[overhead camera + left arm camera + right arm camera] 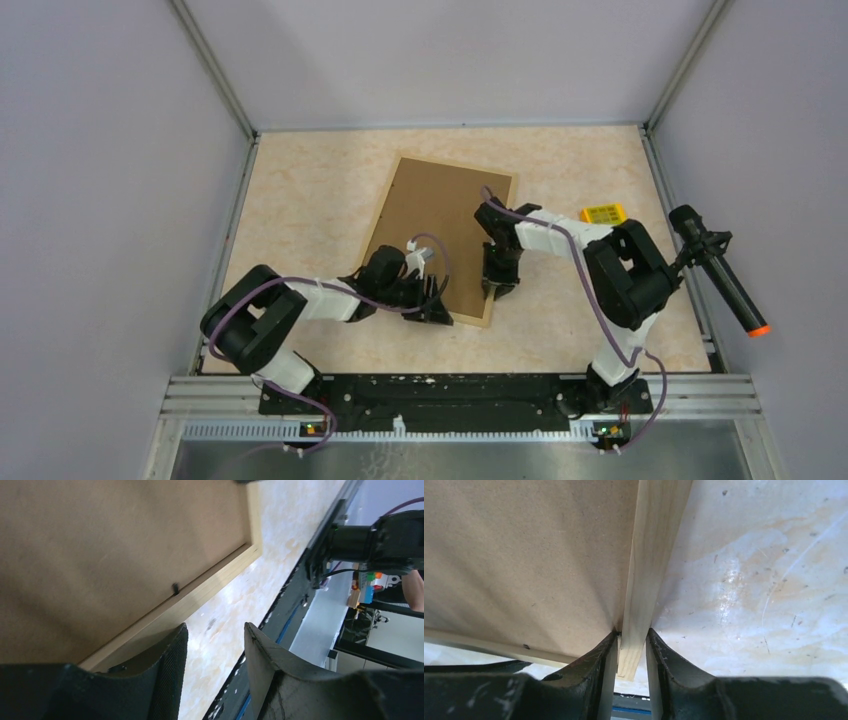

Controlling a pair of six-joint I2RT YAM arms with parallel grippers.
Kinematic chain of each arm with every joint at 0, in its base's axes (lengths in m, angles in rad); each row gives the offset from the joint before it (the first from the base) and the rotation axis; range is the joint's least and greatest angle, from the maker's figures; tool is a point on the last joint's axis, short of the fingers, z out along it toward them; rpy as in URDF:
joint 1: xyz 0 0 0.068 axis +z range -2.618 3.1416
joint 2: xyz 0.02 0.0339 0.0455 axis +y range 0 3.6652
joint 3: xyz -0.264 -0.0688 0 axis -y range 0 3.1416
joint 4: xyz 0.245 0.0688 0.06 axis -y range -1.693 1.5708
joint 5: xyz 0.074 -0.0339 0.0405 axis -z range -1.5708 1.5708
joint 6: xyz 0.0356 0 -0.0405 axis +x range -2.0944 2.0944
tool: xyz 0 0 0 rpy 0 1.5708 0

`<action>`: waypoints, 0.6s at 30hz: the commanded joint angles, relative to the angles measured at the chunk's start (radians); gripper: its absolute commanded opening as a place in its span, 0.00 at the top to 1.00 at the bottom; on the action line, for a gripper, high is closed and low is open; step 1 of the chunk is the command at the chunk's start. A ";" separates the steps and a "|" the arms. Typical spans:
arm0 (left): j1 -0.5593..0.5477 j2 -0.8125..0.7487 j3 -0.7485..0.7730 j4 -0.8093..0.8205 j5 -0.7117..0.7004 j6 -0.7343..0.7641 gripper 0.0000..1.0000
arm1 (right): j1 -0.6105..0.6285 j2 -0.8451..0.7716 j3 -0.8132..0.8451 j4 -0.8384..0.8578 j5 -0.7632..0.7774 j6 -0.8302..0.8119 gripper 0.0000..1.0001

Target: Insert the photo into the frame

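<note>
Table [300, 200]: frame [435, 230] lies flat and skewed, board back up. Photo not seen; possibly under the board, cannot tell.

Step, likely: taking hold of the frame to lift or turn it.

Right gripper [631, 640] pinches the right rail at the near corner. Left gripper [215, 640] is spread and empty, gap just off the near rail. Next it must straddle that rail, then close.
</note>
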 commanded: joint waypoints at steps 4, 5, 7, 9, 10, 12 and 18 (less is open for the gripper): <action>0.011 0.005 -0.034 -0.157 -0.160 0.062 0.48 | 0.037 0.013 0.068 0.068 0.124 -0.067 0.49; 0.011 -0.001 -0.031 -0.166 -0.166 0.066 0.48 | 0.005 -0.038 0.108 0.058 0.047 -0.113 0.44; 0.012 -0.009 -0.024 -0.177 -0.169 0.068 0.48 | -0.095 -0.141 0.121 0.090 -0.111 -0.177 0.36; 0.012 -0.011 -0.015 -0.182 -0.154 0.075 0.48 | -0.222 -0.201 0.082 0.155 -0.258 -0.226 0.35; 0.012 -0.011 -0.008 -0.184 -0.140 0.078 0.48 | -0.292 -0.198 0.069 0.168 -0.316 -0.252 0.38; 0.012 -0.011 0.013 -0.194 -0.106 0.094 0.48 | -0.355 -0.154 0.076 0.157 -0.376 -0.308 0.48; 0.011 -0.049 0.173 -0.260 0.066 0.140 0.41 | -0.400 -0.013 0.143 0.200 -0.402 -0.361 0.66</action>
